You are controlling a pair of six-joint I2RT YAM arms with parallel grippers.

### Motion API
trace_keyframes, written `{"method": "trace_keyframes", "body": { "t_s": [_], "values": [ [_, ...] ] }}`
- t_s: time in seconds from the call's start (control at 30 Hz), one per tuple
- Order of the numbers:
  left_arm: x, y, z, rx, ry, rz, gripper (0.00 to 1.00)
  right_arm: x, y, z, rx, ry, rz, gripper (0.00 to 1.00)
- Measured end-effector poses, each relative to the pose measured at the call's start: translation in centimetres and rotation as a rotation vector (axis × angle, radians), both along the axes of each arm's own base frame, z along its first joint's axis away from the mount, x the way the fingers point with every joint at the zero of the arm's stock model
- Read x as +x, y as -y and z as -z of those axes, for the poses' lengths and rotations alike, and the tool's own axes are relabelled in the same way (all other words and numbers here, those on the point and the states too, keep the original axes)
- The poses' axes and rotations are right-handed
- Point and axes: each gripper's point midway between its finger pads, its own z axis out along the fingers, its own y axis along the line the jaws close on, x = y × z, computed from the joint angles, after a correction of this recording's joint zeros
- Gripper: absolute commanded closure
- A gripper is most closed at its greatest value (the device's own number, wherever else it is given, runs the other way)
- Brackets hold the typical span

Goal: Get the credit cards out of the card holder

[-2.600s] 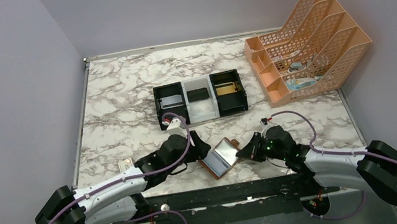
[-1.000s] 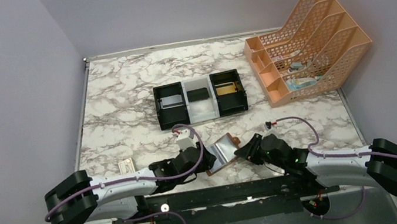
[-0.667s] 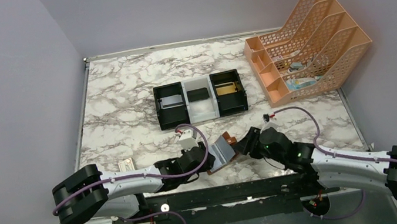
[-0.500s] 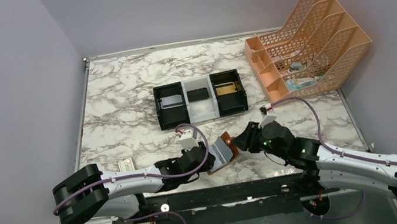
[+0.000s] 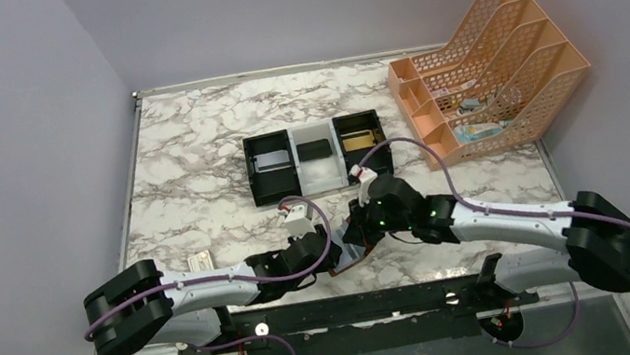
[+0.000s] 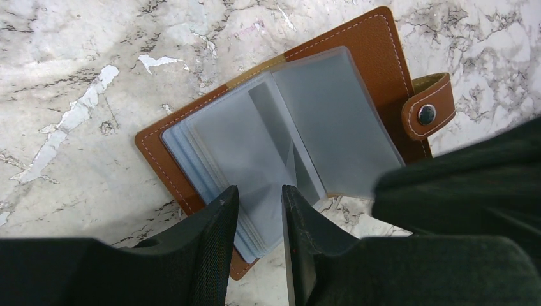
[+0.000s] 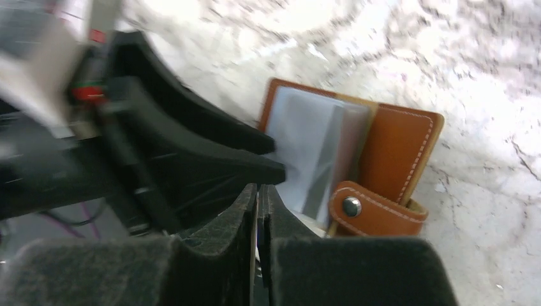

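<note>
Marble-look bench [image 5: 194, 148], plain lilac walls [image 5: 4, 139] on 3 sides; card holder [image 6: 376, 76] lies open by the bench's near edge, approx mid-width.
L gripper [image 6: 258, 190]: jaws narrow, resting on the holder's clear sleeves. R gripper [image 7: 259, 188]: jaws pressed together, nothing seen btwn them, tips beside the snap tab [image 7: 357, 213]. 3 credit cards [image 5: 315, 149] sit in the 3-bay tray [image 5: 324, 186] mid-bench, 1 per bay. Orange file rack [image 5: 496, 28] at far right corner.
</note>
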Motion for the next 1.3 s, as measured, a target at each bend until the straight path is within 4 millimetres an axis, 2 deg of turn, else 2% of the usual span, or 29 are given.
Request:
{"method": "trace_keyframes", "body": {
  "t_s": [0.07, 0.2, 0.33, 0.4, 0.53, 0.63, 0.83, 1.07, 1.3],
  "values": [
    [0.0, 0.0, 0.0, 0.000, 0.000, 0.000, 0.66, 0.2, 0.0, 2.0, -0.073, -0.035, 0.003, 0.94],
    [0.0, 0.0, 0.0, -0.002, 0.000, 0.000, 0.65, 1.0, 1.2, 5.2, -0.202, -0.057, 0.054, 0.80],
    [-0.1, -0.4, 0.1, 0.008, -0.001, -0.002, 0.63, 1.2, 2.0, 6.7, -0.261, -0.064, 0.073, 0.77],
    [-0.1, -0.7, 0.2, 0.020, 0.000, -0.007, 0.62, 1.2, 2.0, 7.0, -0.266, -0.067, 0.072, 0.78],
    [-0.1, -1.1, 0.0, 0.028, 0.003, -0.012, 0.58, 1.0, 2.2, 8.0, -0.269, -0.074, 0.075, 0.88],
    [-0.1, -1.2, -0.6, 0.012, 0.011, -0.011, 0.56, 1.3, 2.3, 8.4, -0.243, -0.081, 0.102, 0.92],
    [-0.1, -1.1, -1.9, -0.035, 0.038, -0.001, 0.52, 1.9, 2.5, 8.7, -0.119, -0.114, 0.165, 0.96],
    [-0.3, -0.7, -2.2, -0.071, 0.046, 0.022, 0.52, 2.2, 3.6, 9.0, 0.055, -0.198, 0.227, 0.97],
    [-0.3, 0.3, -2.5, -0.104, 0.047, 0.036, 0.51, 2.3, 2.9, 9.1, 0.106, -0.230, 0.211, 0.98]
  ]
}}
